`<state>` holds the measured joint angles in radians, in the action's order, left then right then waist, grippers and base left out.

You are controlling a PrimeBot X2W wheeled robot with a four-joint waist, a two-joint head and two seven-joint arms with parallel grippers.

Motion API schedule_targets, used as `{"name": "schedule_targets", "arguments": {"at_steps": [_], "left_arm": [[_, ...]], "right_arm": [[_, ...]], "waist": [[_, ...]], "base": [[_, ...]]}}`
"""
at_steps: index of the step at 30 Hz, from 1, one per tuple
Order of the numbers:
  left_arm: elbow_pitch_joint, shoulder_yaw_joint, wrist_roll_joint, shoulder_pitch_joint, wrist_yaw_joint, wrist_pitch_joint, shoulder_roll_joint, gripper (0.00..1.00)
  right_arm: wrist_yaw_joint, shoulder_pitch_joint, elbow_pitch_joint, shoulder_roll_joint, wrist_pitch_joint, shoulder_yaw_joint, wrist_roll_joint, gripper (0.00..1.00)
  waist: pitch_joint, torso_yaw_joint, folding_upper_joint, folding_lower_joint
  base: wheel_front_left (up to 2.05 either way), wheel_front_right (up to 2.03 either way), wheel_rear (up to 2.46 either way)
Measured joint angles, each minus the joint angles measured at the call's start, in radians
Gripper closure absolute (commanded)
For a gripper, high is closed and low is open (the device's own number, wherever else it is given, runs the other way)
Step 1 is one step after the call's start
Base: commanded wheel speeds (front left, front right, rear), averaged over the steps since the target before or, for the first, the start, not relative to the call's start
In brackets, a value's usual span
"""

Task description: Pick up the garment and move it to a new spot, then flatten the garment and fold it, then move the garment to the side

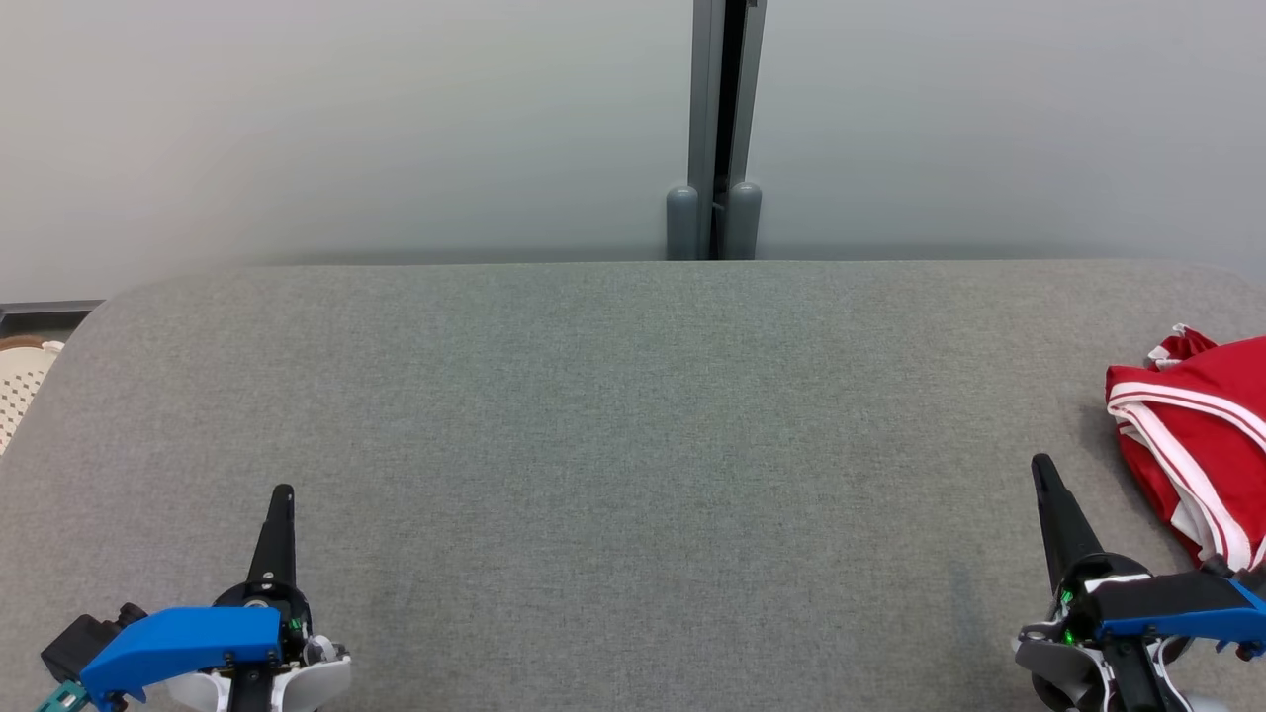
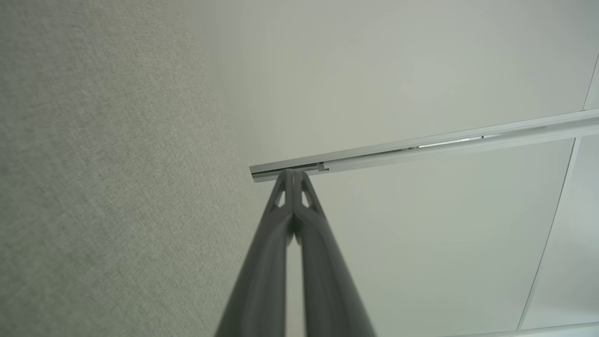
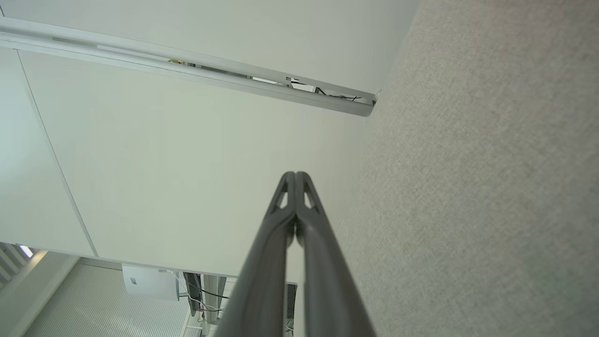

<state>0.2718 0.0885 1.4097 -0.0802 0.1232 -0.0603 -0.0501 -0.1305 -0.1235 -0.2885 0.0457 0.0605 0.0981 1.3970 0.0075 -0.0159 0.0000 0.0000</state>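
A red garment [image 1: 1202,435] with white stripes lies crumpled at the right edge of the grey fabric surface [image 1: 633,445]. My right gripper [image 1: 1040,467] stands just left of it, near the front edge, shut and empty, fingers pointing away from me. At the lower left my left gripper [image 1: 283,492] is shut too, holding nothing. In the left wrist view the left gripper [image 2: 294,174] shows its tips pressed together against a pale wall. The right wrist view shows the right gripper [image 3: 295,175] the same way, beside the grey fabric [image 3: 491,187].
A pale wall with a dark vertical post [image 1: 714,129] rises behind the surface. A perforated cream basket [image 1: 22,391] sits past the surface's left edge. The grey fabric stretches wide between the two grippers.
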Motion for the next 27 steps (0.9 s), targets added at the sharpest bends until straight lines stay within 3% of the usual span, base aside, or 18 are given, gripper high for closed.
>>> {"name": "schedule_targets", "arguments": {"at_steps": [27], "left_arm": [[-0.022,0.024,0.186,-0.02,0.001,-0.052,0.0,1.0]], "right_arm": [[0.0,0.008,0.04,0.001,0.051,0.014,0.199,1.0]], "waist": [[-0.004,0.015,0.0,0.0]], "base": [[0.0,0.0,0.0]]}}
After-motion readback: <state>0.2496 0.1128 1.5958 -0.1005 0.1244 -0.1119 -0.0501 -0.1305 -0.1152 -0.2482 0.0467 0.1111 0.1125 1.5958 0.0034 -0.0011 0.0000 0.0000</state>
